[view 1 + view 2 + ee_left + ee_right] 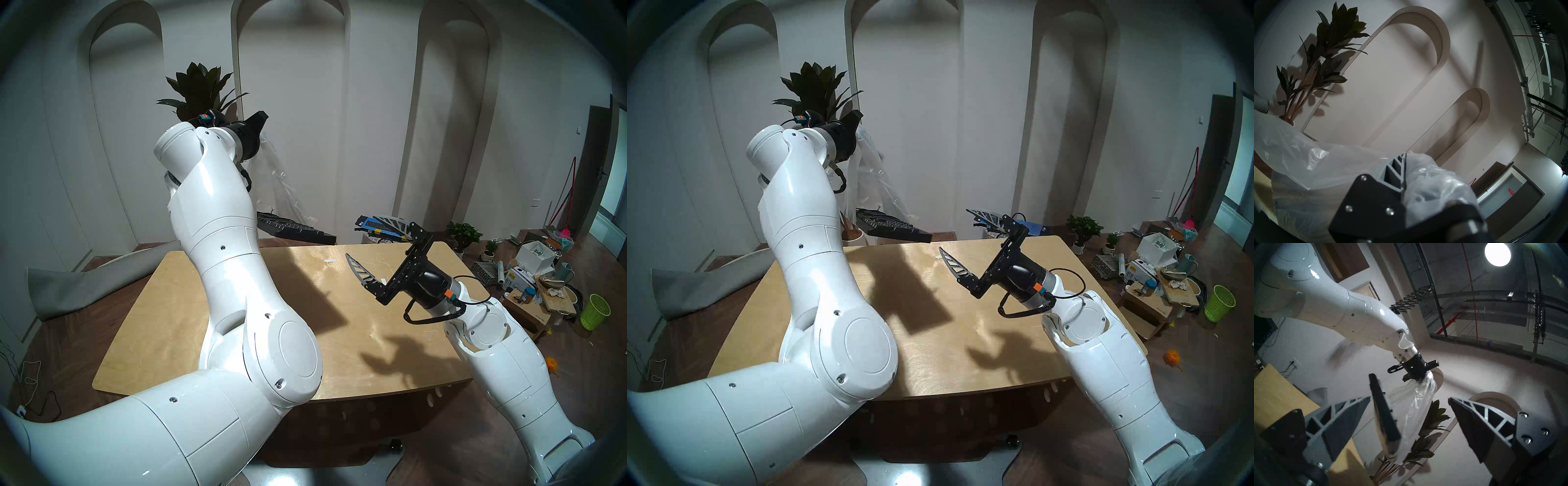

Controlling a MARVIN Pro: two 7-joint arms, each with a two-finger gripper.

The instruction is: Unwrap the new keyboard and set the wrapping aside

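Surface [339, 325]: light wooden top, bare apart from shadows and small white scraps; neither task thing rests on it.
Wrapping [871, 176]: clear crinkled bag hanging from the raised left arm above the far edge of the surface, with its lower end draped around the keyboard's near end in the right wrist view.
Keyboard [291, 230]: black, tilted and in the air just past the far edge of the surface; it seems part-way out of the bag, one end bare to the head views.
Left gripper [1404, 167]: held high and level, its fingers [1390, 171] together and clamped on a bunched end of the wrapping.
Right gripper [380, 251]: low over the right half of the surface, fingers [1342, 414] wide apart and holding nothing, reaching toward the keyboard.
Step in hand: judged to be the stripping of the bag off the keyboard, the left arm lifting the bag so the keyboard slides out.
Next move: likely calls for the right gripper to take or steady the bare end of the keyboard, or for it to be lowered to the surface, so that the bag can be pulled free and laid to one side.
Hidden: the left forearm blocks the keyboard's far end in the left head view; how much of it the bag covers cannot be told.
Hard to make out: the cable and the brand lettering; neither is legible.
Cut off: the bag's lower edge in the left wrist view.
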